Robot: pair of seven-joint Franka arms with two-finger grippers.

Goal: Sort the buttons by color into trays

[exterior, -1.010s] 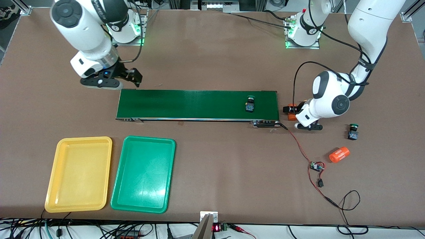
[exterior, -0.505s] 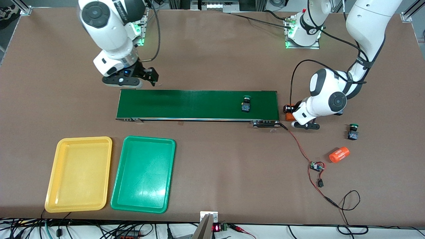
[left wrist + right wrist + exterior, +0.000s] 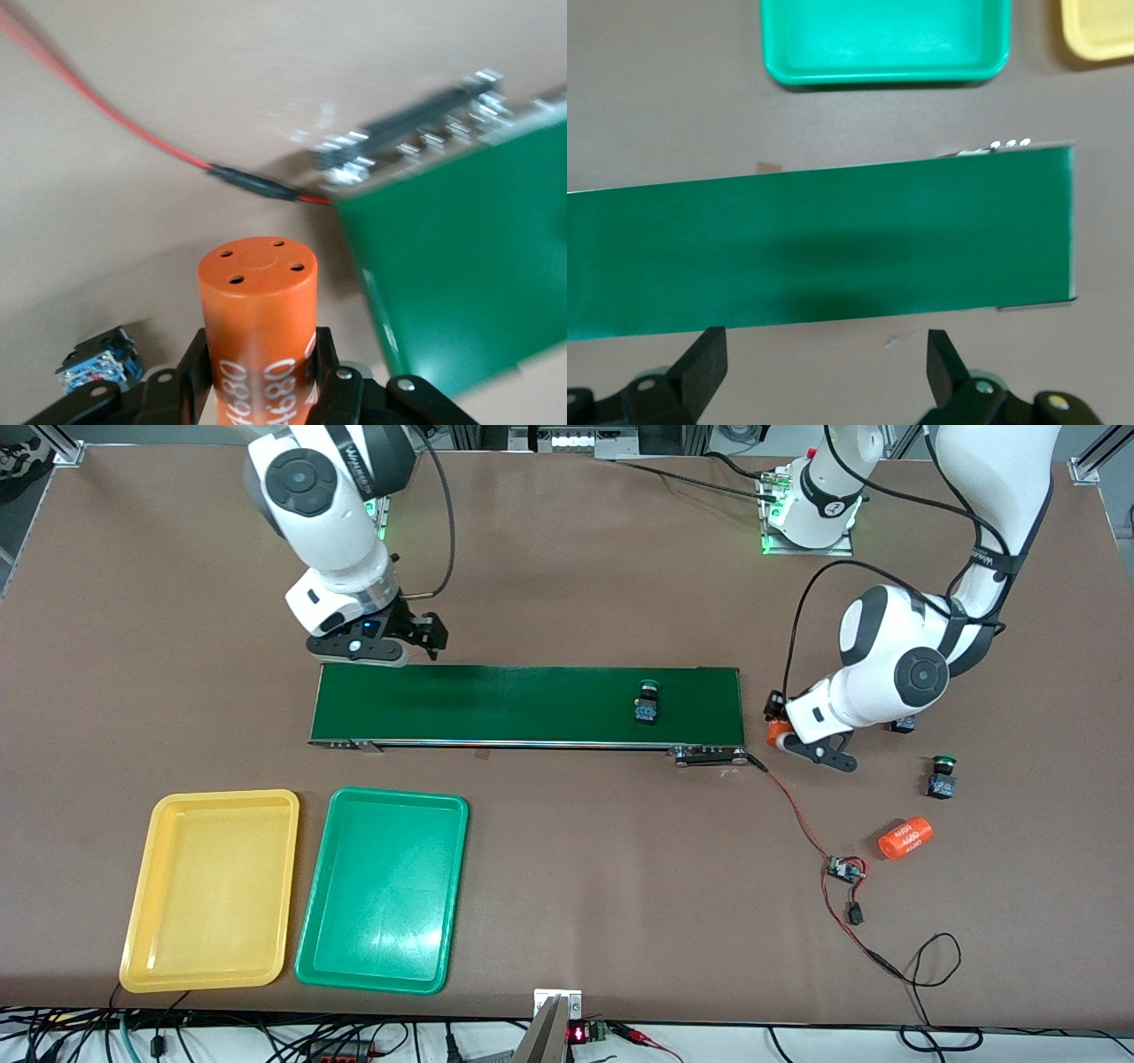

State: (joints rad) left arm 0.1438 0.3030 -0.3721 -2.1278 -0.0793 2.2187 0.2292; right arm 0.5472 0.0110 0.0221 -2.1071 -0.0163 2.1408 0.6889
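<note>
A green-capped button (image 3: 647, 701) rides on the dark-green conveyor belt (image 3: 496, 704) near the left arm's end. Another green-capped button (image 3: 943, 776) stands on the table. A third button body (image 3: 902, 726) peeks out under the left arm and shows in the left wrist view (image 3: 100, 361). No yellow-capped button is in view. The yellow tray (image 3: 213, 890) and the green tray (image 3: 383, 888) lie empty side by side. My left gripper (image 3: 773, 722) (image 3: 264, 363) is shut on an orange "4680" cylinder (image 3: 257, 301) beside the belt's end. My right gripper (image 3: 421, 633) (image 3: 824, 363) is open and empty.
A second orange cylinder (image 3: 905, 837) lies on the table near the front camera side. A red wire (image 3: 797, 815) runs from the belt's motor end to a small circuit board (image 3: 844, 869). The belt (image 3: 815, 248) and both trays show in the right wrist view.
My right gripper has moved toward the left arm's end, along the belt's edge. The button on the belt has drifted toward the right arm's end. My left wrist has shifted slightly with the cylinder.
</note>
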